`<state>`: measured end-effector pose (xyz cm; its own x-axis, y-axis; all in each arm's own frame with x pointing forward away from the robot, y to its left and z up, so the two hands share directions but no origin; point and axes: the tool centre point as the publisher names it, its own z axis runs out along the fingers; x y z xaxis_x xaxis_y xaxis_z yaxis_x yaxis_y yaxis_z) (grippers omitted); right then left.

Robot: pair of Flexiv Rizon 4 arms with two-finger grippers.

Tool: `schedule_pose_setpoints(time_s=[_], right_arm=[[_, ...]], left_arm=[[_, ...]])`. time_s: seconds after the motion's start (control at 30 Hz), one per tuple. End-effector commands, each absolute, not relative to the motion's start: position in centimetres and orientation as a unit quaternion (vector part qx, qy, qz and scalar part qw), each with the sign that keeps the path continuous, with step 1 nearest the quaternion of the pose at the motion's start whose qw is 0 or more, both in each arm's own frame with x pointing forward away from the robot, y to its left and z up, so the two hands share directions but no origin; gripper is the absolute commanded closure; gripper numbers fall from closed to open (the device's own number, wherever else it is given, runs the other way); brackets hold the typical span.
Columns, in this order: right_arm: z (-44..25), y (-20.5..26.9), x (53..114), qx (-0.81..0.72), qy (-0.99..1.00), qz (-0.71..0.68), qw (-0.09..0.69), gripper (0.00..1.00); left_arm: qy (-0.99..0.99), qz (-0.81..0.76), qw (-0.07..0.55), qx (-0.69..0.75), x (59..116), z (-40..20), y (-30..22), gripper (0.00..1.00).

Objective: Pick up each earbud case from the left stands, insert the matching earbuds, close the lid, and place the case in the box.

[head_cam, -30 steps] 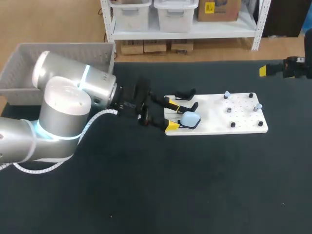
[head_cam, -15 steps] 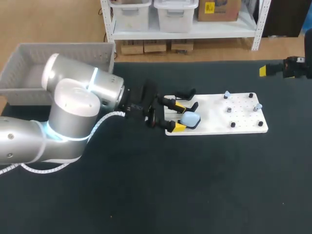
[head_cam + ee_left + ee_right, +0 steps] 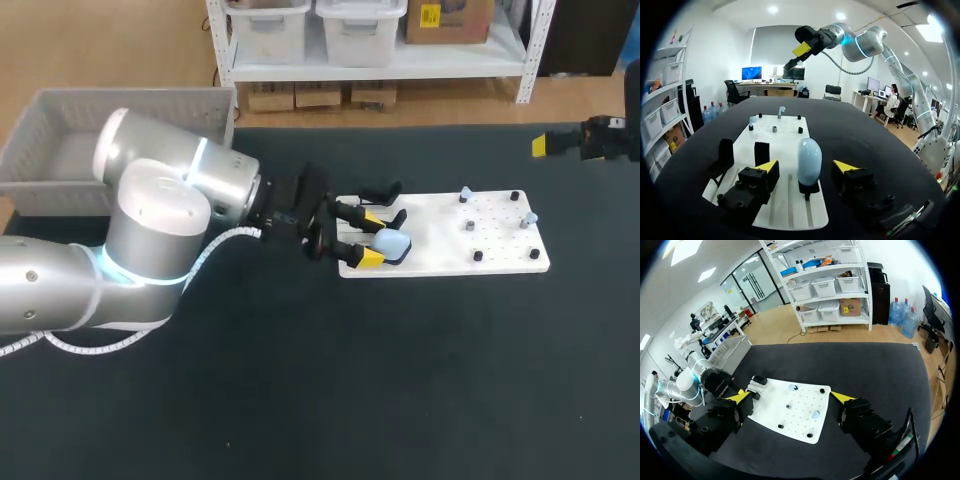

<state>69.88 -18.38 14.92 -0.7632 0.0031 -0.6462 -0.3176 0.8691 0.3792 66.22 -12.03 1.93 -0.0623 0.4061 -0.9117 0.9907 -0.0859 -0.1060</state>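
1. Left claw (image 3: 370,238): it has edged forward a little over the last second, already over the near end of the white board (image 3: 500,240). The fingers are spread, one on each side of the pale blue earbud case (image 3: 393,243), and neither touches it in the left wrist view.
2. The earbud case has not moved. It stands upright on a black stand with its lid shut, at the end of the board nearest the left arm (image 3: 150,230).
3. Right claw (image 3: 792,396): same spot as before, at the desk's far right edge and well apart from the board. Its fingers are wide apart with nothing between them.
4. Stands (image 3: 726,152): two more black ones sit just beside the case on the same end of the board, and neither carries anything.
5. Earbuds (image 3: 528,217): small pale pieces on pegs at the board's other end, among black pegs; too small to tell their shape.
6. Box (image 3: 60,140): a grey basket at the desk's far left corner, behind the left arm, which hides part of its inside.
7. Desk (image 3: 400,380): a black surface, with the board lying flat on it right of the middle.
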Motion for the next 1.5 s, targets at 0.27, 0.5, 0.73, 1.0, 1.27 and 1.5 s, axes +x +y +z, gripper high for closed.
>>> schedule_pose_setpoints(time_s=[0.27, 0.5, 0.73, 1.0, 1.27, 1.5], right_arm=[[14.91, -18.40, 69.88, -0.087, 0.907, 0.241, 0.333, 0.00], [14.91, -18.40, 69.88, -0.087, 0.907, 0.241, 0.333, 0.00], [14.91, -18.40, 69.88, -0.087, 0.907, 0.241, 0.333, 0.00], [14.91, -18.40, 69.88, -0.087, 0.907, 0.241, 0.333, 0.00], [14.91, -18.40, 69.88, -0.087, 0.907, 0.241, 0.333, 0.00], [14.91, -18.40, 69.88, -0.087, 0.907, 0.241, 0.333, 0.00]], left_arm=[[0.580, -0.442, 0.334, 0.597, 66.62, 1.47, -12.43, 0.34], [0.579, -0.446, 0.333, 0.597, 66.65, 1.29, -12.64, 0.35], [0.576, -0.447, 0.334, 0.598, 66.74, 1.28, -12.81, 0.38], [0.574, -0.450, 0.330, 0.599, 66.73, 1.05, -12.85, 0.42], [0.572, -0.451, 0.330, 0.601, 66.57, 0.99, -12.88, 0.39], [0.571, -0.451, 0.329, 0.602, 66.35, 0.91, -12.90, 0.24]])
